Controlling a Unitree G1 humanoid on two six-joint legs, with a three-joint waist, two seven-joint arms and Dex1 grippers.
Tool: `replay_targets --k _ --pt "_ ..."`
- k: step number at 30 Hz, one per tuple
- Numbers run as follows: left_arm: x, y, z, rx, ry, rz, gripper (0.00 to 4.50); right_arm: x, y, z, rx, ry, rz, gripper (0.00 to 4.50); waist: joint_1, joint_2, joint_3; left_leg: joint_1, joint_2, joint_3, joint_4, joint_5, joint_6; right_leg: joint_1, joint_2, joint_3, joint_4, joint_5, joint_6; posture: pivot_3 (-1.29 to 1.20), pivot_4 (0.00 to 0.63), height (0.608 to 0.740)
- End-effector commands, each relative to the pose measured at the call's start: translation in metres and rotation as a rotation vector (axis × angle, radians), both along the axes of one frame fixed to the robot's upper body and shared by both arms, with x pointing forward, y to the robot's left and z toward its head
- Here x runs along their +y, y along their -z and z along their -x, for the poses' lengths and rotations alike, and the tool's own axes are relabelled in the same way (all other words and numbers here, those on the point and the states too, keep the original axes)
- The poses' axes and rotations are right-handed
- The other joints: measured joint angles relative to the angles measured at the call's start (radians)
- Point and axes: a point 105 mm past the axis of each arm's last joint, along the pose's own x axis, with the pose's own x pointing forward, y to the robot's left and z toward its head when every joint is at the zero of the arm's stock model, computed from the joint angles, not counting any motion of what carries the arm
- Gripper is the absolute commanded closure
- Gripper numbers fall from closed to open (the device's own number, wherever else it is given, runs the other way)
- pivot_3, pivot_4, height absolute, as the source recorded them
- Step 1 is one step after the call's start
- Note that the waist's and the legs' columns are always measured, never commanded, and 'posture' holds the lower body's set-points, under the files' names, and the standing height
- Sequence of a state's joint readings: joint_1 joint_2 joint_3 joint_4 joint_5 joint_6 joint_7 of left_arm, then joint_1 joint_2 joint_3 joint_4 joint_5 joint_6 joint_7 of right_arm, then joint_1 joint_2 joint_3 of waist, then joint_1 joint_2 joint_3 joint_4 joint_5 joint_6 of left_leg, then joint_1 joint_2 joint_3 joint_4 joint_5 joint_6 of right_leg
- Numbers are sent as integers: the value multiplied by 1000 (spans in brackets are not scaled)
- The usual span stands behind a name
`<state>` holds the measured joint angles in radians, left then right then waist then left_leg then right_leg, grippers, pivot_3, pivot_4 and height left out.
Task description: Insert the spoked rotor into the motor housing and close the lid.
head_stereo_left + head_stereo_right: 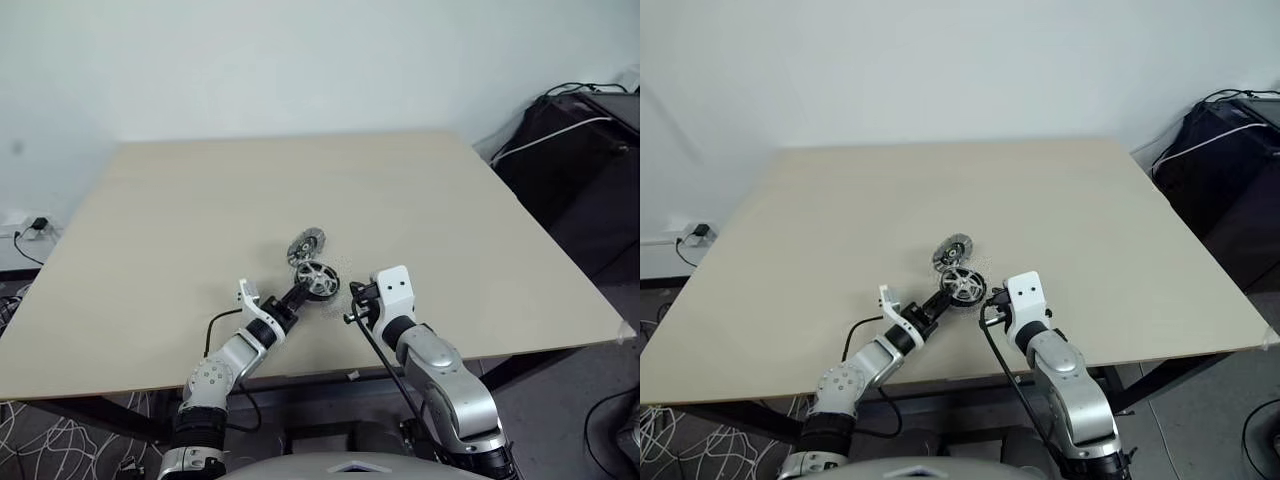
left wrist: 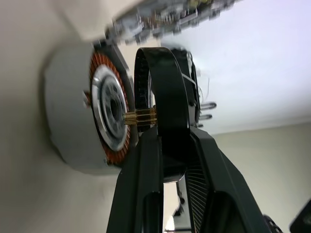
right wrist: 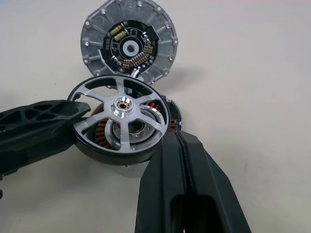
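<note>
The spoked rotor [image 3: 124,119] is held just above the motor housing [image 3: 173,119], slightly tilted, and copper windings show through its spokes. My left gripper [image 1: 300,293] reaches in from the near left and is shut on the rotor's dark rim [image 2: 167,92]; the housing [image 2: 104,116] lies just beyond it. My right gripper [image 3: 170,141] is shut and holds nothing, its tip right beside the housing's near right edge. The lid [image 3: 127,46], a ribbed silvery disc with a circuit board showing, lies on the table just behind the housing. From the head I see the rotor [image 1: 317,279] and the lid [image 1: 306,243] near the table's front middle.
The pale wooden table [image 1: 450,200] stretches far back and to both sides. A black bag with white cables [image 1: 590,150] stands off the table at the right. A wall socket [image 1: 35,228] and loose floor cables are at the left.
</note>
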<state>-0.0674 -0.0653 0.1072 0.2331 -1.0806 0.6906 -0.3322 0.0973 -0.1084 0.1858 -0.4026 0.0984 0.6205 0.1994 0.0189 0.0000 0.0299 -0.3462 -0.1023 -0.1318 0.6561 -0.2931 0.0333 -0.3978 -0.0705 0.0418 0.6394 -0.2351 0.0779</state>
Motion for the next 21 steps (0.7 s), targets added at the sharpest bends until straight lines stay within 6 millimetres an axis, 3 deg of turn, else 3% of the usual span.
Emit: replay_targets --k 1,21 --pt "-28 -24 -7 -58 23 113 4136 4 -16 -4 -57 -7 -21 4500 0 0 0 0 0 0 0 0 0 0 0 0 0 0 0 0 0 740" --pt "-37 -27 -18 -75 5 140 4136 4 -16 -3 -56 -13 -20 4500 1 0 0 0 0 0 0 0 0 0 0 0 0 0 0 0 0 740"
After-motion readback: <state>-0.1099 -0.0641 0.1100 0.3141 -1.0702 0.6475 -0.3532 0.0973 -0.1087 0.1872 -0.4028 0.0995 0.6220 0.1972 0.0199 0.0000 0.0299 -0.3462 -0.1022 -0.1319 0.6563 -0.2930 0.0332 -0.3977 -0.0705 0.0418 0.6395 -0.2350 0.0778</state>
